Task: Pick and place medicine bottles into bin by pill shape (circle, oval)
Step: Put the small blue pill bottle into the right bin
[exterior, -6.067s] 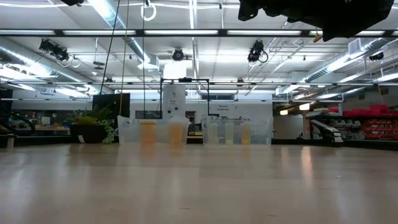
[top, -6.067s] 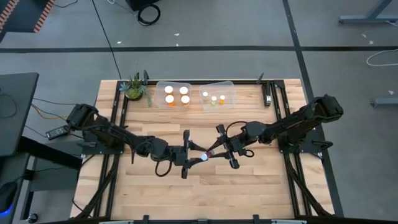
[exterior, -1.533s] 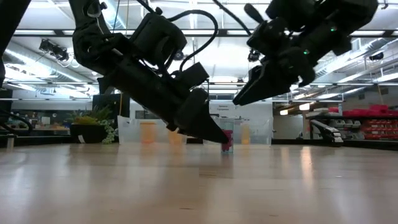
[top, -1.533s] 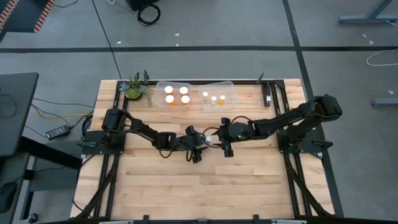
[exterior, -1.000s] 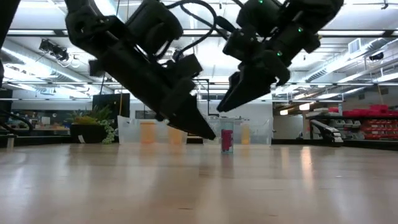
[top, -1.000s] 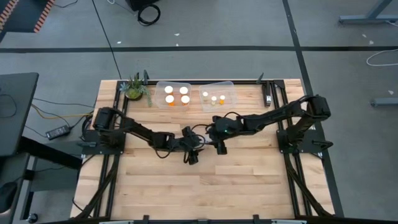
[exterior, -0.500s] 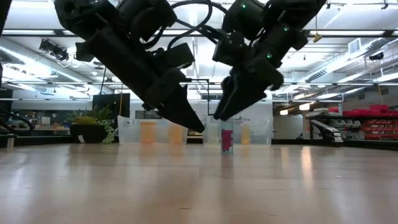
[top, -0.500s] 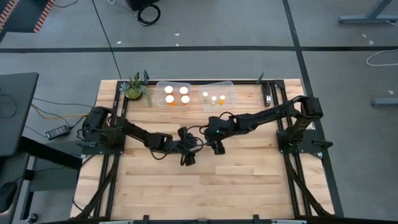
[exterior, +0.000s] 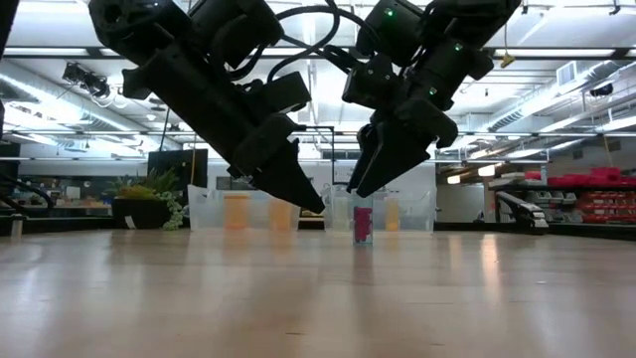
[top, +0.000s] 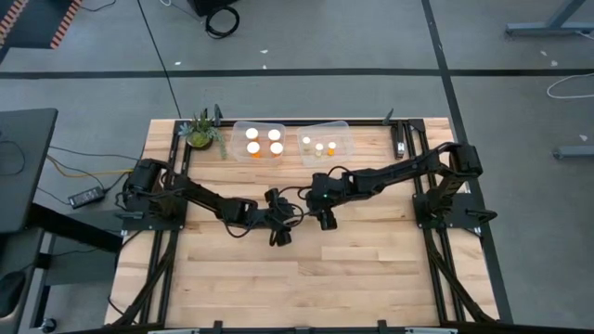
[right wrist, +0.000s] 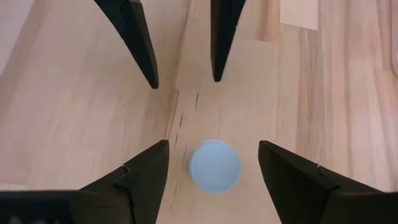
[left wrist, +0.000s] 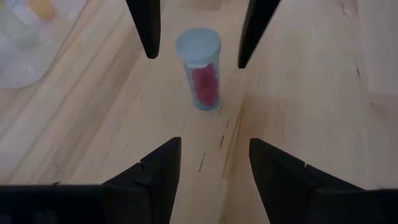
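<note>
A small clear medicine bottle (left wrist: 200,71) with a pale cap and pink pills stands upright on its base on the wooden table, between my two grippers. In the low view the bottle (exterior: 363,225) is just below my right gripper (exterior: 363,187). My right gripper (right wrist: 213,144) is open and slants down over it, with the cap (right wrist: 215,165) between its two fingers and a gap on either side. My left gripper (left wrist: 214,142) is open and slants down at the bottle from the table's left, a short way off, with nothing between its fingers.
Two clear bins stand at the far edge. The left bin (top: 260,141) holds larger white-capped orange bottles, and the right bin (top: 325,144) holds smaller ones. A small green plant (top: 200,133) stands at the far left. Bare wood lies toward the near edge.
My left gripper has come down close to the table. My right gripper has come down over the bottle and tipped more steeply down. The bottle has been set down upright on the table.
</note>
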Controlling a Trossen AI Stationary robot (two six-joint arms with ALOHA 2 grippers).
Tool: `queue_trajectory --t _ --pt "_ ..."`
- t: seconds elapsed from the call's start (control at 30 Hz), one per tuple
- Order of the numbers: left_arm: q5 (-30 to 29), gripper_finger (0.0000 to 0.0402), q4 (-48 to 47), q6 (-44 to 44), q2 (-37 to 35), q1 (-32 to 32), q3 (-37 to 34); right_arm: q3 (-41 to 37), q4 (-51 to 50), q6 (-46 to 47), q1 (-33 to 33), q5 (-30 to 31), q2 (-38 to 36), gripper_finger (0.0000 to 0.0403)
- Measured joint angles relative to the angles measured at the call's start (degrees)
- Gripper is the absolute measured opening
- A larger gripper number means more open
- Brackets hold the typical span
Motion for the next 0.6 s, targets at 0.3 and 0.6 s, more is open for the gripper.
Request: queue_trajectory --t 0.3,0.6 --pt "0.0 0.0193 0.0 0.2 0.0 0.0 0.0 0.0 -0.8 0.8 -0.5 0.0 0.0 0.0229" --pt "0.0 0.0185 0.0 0.2 0.1 0.0 0.0 0.0 -1.0 1.7 -0.5 -0.1 0.0 0.0195"
